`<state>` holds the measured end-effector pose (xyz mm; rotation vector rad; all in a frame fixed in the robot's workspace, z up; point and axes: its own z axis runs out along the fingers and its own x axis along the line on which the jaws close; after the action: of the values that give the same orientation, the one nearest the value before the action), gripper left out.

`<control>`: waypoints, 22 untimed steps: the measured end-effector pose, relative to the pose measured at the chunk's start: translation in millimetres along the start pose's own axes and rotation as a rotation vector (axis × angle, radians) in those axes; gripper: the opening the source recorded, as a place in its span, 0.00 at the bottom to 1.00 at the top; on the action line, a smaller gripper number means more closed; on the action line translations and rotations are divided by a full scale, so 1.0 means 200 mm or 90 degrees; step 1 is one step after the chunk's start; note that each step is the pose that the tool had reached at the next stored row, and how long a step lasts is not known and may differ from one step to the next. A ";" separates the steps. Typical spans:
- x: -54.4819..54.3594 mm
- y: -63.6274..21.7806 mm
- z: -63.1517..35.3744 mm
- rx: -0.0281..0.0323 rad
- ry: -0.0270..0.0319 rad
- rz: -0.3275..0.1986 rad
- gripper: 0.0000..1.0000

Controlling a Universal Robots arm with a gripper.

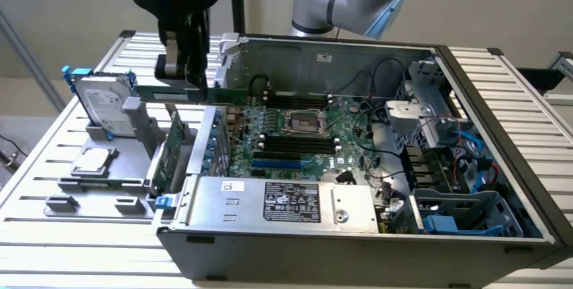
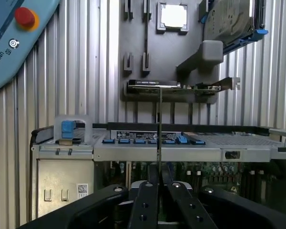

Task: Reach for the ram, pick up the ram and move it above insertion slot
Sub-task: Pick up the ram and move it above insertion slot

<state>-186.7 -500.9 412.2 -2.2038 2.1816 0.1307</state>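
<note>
While the gripper (image 1: pixel 184 74) hangs over the computer case's rim on the exterior view's left, its fingers (image 2: pixel 145 205) are pinched together on the ram (image 1: pixel 179 93) — a long, thin green stick, held by its upper edge so that the board hangs edge-down beneath the jaws. In the wrist view the ram (image 2: pixel 160 129) runs away from the fingers as a hairline, seen dead on its edge, which says the grip sits on the two flat faces near the middle of its length. It floats clear of everything, up above the case wall (image 1: pixel 201 141) and beside the grey parts tray (image 1: pixel 98 188) with the hard drive (image 1: pixel 100 104) standing in it; the black memory slots (image 1: pixel 291 143) lie on the motherboard (image 1: pixel 296 135) further in, toward the exterior view's right, and the stick is not over them yet. To my eye this will handle as a featherweight but a stiff, brittle one — rigid along its length, easy to twist askew in the jaws. Taking it by the flat faces at mid-length looks right; the contact edge and the small chips are best left untouched.
</note>
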 end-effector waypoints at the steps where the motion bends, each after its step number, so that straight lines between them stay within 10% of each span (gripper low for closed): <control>1: -0.01 -0.015 0.001 0.0001 -0.0001 0.000 0.14; 22: -0.25 -0.307 0.013 0.0000 0.0004 0.000 0.14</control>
<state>-125.9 -450.9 411.8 -2.2040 2.1820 0.1300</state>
